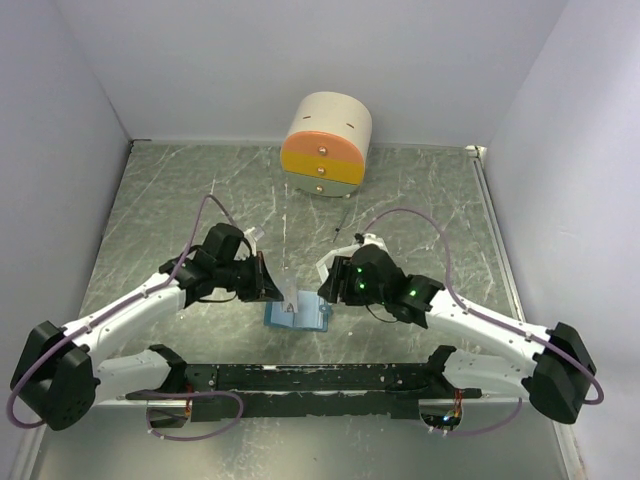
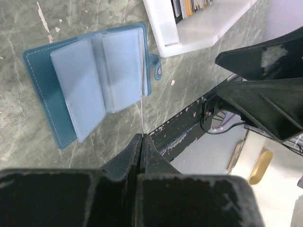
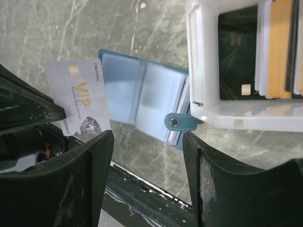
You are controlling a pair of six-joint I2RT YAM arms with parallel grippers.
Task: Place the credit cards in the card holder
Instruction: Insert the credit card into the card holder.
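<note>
The light-blue card holder lies open on the table between the two grippers, its slots facing up; it also shows in the left wrist view and the right wrist view. My left gripper is shut on a whitish "VIP" credit card, seen edge-on in its own view, held above the holder. My right gripper is open and empty, near the holder's tab. More cards, dark and orange, stand in the white tray.
The round cream drawer box stands at the back middle. The white tray sits right beside the holder's tab. A black rail runs along the near edge. Pale walls close off both sides and the back.
</note>
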